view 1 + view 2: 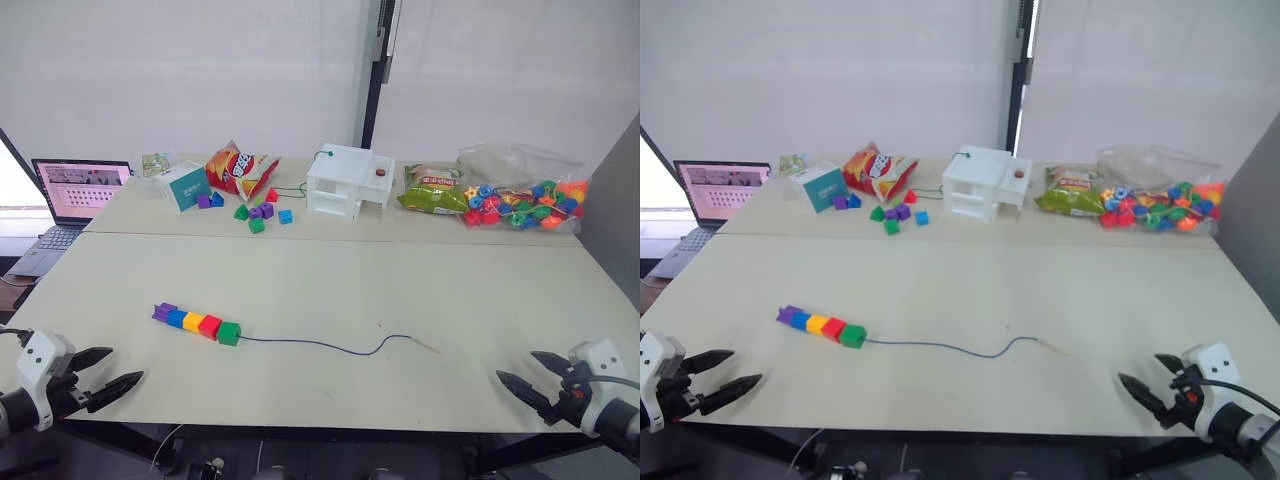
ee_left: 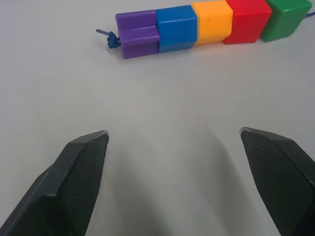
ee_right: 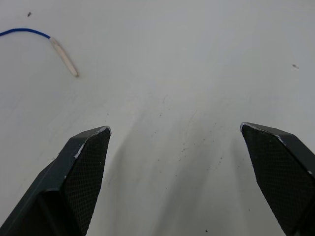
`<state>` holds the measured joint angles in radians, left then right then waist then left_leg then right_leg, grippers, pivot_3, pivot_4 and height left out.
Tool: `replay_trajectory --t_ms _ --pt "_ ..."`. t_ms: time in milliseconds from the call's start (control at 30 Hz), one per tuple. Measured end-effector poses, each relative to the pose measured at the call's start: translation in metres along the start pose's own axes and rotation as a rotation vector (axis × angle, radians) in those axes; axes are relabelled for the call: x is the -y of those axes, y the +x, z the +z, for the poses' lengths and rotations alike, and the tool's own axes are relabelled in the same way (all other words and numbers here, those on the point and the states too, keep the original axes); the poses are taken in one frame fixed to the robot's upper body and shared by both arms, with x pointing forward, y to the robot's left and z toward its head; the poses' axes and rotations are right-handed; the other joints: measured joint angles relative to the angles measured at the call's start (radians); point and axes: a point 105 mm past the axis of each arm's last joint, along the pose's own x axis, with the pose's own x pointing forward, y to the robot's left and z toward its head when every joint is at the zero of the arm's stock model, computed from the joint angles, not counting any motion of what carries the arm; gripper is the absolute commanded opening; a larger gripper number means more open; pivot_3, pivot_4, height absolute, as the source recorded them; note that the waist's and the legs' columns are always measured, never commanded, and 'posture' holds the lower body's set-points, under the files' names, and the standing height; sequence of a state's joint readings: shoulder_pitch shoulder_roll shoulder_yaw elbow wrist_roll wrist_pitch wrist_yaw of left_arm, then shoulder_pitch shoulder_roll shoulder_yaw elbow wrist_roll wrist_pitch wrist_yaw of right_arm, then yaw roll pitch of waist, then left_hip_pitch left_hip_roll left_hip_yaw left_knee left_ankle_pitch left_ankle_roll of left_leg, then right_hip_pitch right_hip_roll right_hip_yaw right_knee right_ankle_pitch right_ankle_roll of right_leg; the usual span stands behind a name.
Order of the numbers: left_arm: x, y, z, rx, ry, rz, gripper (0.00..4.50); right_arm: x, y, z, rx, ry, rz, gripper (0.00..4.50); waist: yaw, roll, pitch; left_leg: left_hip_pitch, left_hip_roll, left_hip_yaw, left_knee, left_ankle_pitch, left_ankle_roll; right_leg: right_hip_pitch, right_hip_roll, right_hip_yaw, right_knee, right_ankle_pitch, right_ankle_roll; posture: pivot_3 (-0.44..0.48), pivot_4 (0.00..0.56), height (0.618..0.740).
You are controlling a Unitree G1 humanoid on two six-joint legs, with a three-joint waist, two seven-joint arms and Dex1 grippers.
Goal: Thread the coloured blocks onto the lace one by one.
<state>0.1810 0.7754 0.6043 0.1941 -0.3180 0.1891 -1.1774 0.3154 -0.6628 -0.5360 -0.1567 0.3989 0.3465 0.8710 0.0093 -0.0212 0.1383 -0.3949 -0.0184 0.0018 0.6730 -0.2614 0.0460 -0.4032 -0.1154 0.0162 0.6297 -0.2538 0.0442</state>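
The coloured blocks [image 1: 196, 322] lie in one row on the near table, purple, blue, yellow, red, green, strung on the lace [image 1: 330, 345]. The dark blue lace runs right from the green block [image 2: 285, 17] to its pale stiff tip [image 3: 64, 57]; its knot [image 2: 111, 39] shows beside the purple block [image 2: 139, 33]. My left gripper [image 1: 108, 372] hovers open at the front left edge, short of the row. At the front right edge my right gripper [image 1: 530, 375] is open too, with nothing between its fingers, near the lace tip.
At the back stand a laptop [image 1: 75, 190], a teal box [image 1: 184, 185], a snack bag [image 1: 240, 170], loose small blocks [image 1: 258, 212], a white box [image 1: 345, 182] with a green cord, a green packet [image 1: 432, 192] and a clear bag of beads [image 1: 520, 195].
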Motion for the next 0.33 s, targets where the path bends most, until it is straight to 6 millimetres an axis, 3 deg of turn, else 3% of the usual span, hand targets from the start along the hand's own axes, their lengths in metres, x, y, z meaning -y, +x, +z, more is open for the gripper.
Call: replay_trajectory --t_ms 333 --pt "0.0038 0.0042 -0.0073 -0.006 -0.021 -0.001 4.5 -0.0011 0.0021 -0.0026 -0.005 -0.001 0.004 4.45 0.0 0.0 0.0 0.0 0.0 0.001 -0.005 0.0 0.0 0.0 -0.001 0.0 0.0 0.0 0.0 0.0 0.15 0.74"
